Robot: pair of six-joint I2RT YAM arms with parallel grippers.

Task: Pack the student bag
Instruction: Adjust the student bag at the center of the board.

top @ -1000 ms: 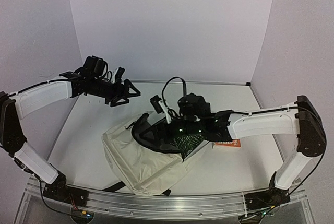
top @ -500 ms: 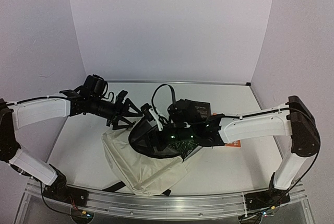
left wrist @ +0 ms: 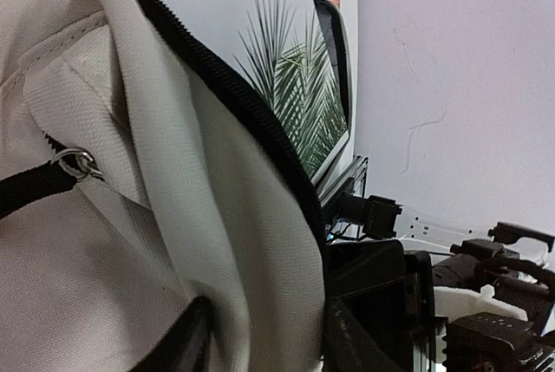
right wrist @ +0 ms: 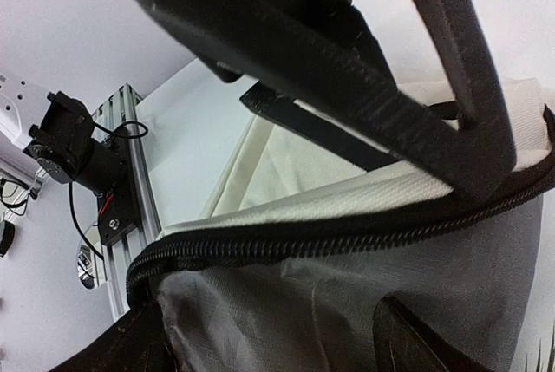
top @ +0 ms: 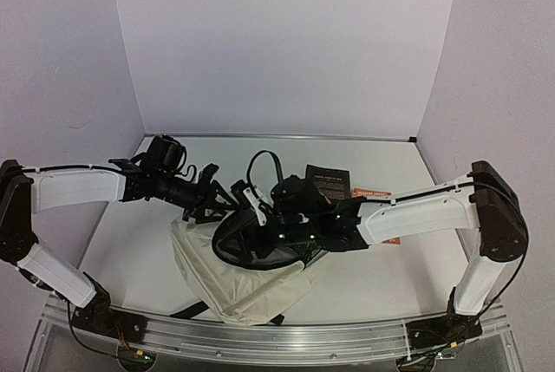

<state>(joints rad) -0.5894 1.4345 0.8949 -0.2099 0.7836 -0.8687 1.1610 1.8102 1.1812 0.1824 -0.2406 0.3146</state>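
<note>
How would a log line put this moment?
student bag packing | left pincer: at zip rim, grip unclear | right pincer: open astride rim | palm-print item: in bag mouth

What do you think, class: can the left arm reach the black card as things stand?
Probably not directly: the raised student bag and the right arm lie between the left claw and the black card.

Coarse matt weave all over the large cream cloth backpack [left wrist: 130, 242]. Dull, toothed black zipper trim [right wrist: 347, 229]. Smooth grey inner lining [right wrist: 286, 320], faintly sheeny. Ribbed black webbing strap [left wrist: 26, 192] on a small shiny metal ring [left wrist: 76, 162]. Smooth printed face on the flat white palm-leaf item [left wrist: 299, 103]. Brushed silver metal rail [right wrist: 130, 216].
</note>
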